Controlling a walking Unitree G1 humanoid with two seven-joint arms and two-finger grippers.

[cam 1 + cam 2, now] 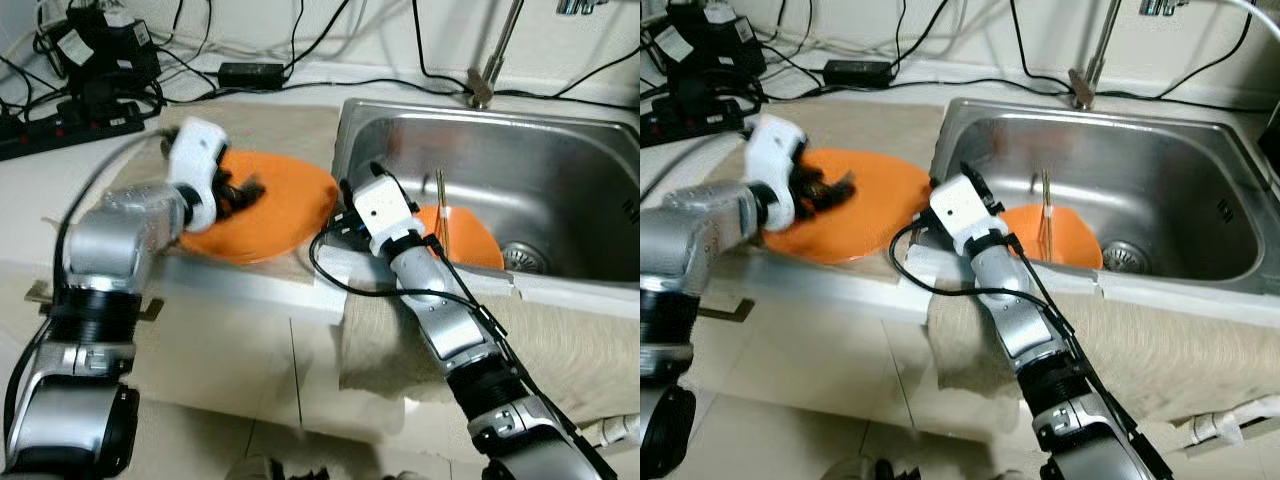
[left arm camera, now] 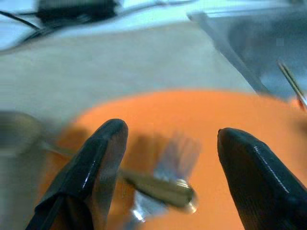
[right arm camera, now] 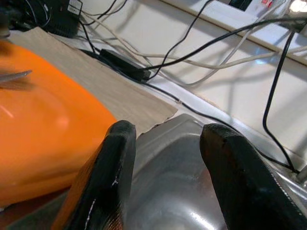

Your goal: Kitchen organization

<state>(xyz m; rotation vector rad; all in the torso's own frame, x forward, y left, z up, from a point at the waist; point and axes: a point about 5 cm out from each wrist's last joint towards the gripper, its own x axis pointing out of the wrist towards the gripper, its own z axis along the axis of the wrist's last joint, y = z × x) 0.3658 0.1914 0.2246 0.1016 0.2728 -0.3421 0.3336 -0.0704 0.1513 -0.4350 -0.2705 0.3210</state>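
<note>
While the left pincer [image 2: 168, 158] hovers with its fingers spread wide over the big orange plate [image 1: 275, 205] on the surface [image 1: 60, 190] left of the sink [image 1: 560, 160], a blurred fork [image 2: 163, 187] lies on that plate between them. Inside the sink, near its left wall, a smaller orange plate [image 1: 470, 235] carries upright chopsticks [image 1: 441, 205]. At the sink's near-left corner, the right pincer [image 3: 165, 158] is open, holding nothing.

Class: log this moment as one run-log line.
left tool: open over orange plate | right tool: open at sink rim | chopsticks: in sink
</note>
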